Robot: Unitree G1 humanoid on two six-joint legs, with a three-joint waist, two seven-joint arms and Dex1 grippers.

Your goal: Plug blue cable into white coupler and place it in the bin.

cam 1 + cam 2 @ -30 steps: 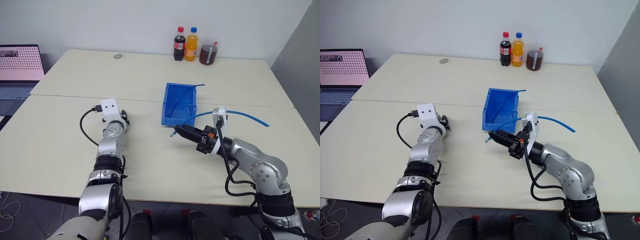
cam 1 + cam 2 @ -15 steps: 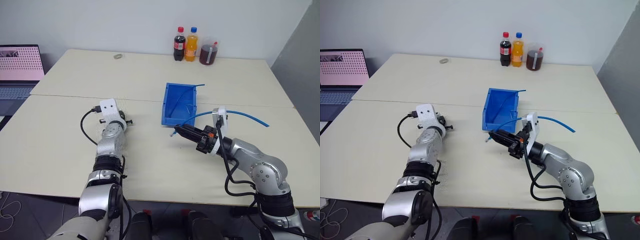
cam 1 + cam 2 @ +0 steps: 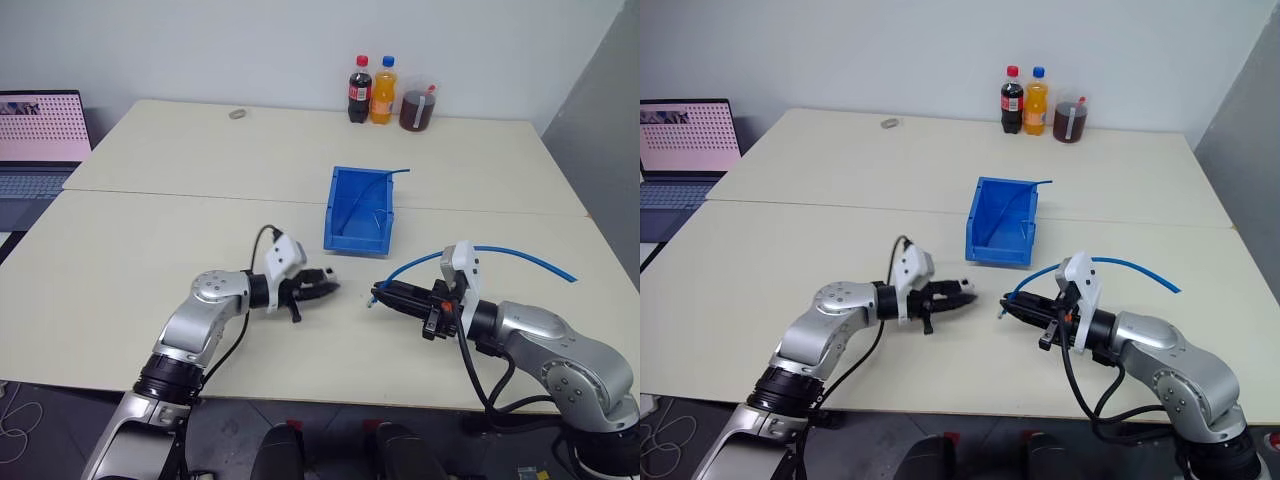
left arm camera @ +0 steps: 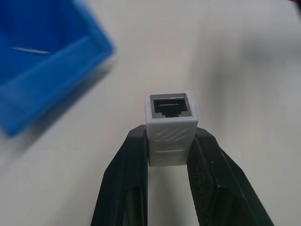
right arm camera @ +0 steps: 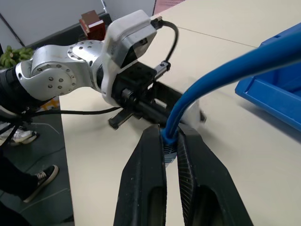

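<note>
Gripping the white coupler (image 4: 171, 127) between its 2 black fingers (image 4: 123, 183), the left gripper (image 3: 322, 287) is pointing across the table (image 3: 150, 250) toward the right gripper (image 3: 388, 295), with the coupler's dark socket facing away from the wrist. The right gripper is pinching the blue cable (image 3: 510, 249) near its plug end, its 2 fingers (image 5: 151, 188) closed tight on the cable, and the plug tip is aiming down toward the table. Both grippers are hovering above the table, near each other but apart, in front of the bin (image 3: 360, 210). The blue cable is arching up from the right gripper and trailing off over the table to the robot's right. A second thin blue cable (image 3: 385, 176) is lying in the bin, poking past its far right corner. At the table's far edge, 2 bottles (image 3: 369, 89) and a lidded cup (image 3: 418, 106) are standing; their labels are too small to read. A laptop (image 3: 40, 135) is sitting open at the left, its screen showing a dotted pattern.
</note>
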